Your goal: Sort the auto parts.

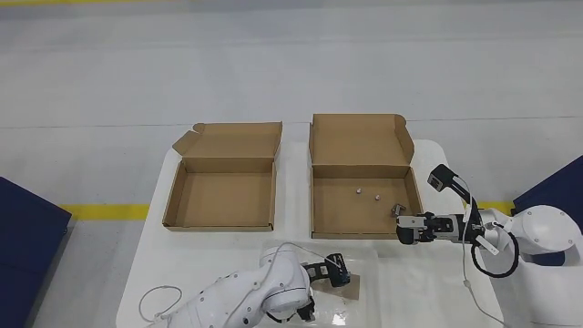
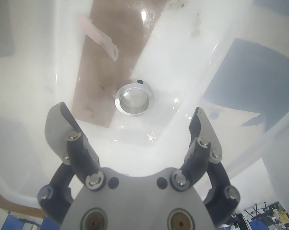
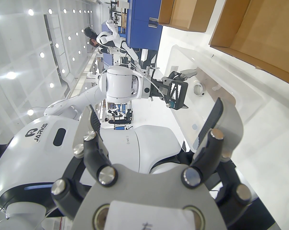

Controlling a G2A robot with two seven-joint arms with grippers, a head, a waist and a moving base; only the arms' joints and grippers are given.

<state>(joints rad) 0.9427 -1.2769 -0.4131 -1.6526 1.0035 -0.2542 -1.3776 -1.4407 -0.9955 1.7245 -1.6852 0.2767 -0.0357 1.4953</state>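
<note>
A silver metal ring (image 2: 134,101) lies on the floor of a clear plastic bin (image 2: 194,56), just beyond my left gripper (image 2: 128,118), which hovers open above it with nothing between its fingers. A pale translucent clip (image 2: 100,38) rests farther along the bin on a brown cardboard strip (image 2: 115,37). In the right wrist view the ring (image 3: 199,89) sits beside the left gripper (image 3: 177,92). My right gripper (image 3: 156,120) is open and empty, held near the front right corner of the right cardboard box (image 1: 360,223). That box holds three small parts (image 1: 373,195).
The left cardboard box (image 1: 219,196) stands open with a bare floor, its lid flap folded back. The clear bin (image 1: 364,278) sits at the table's front edge below the boxes. A thin white cable (image 1: 150,301) loops at the front left.
</note>
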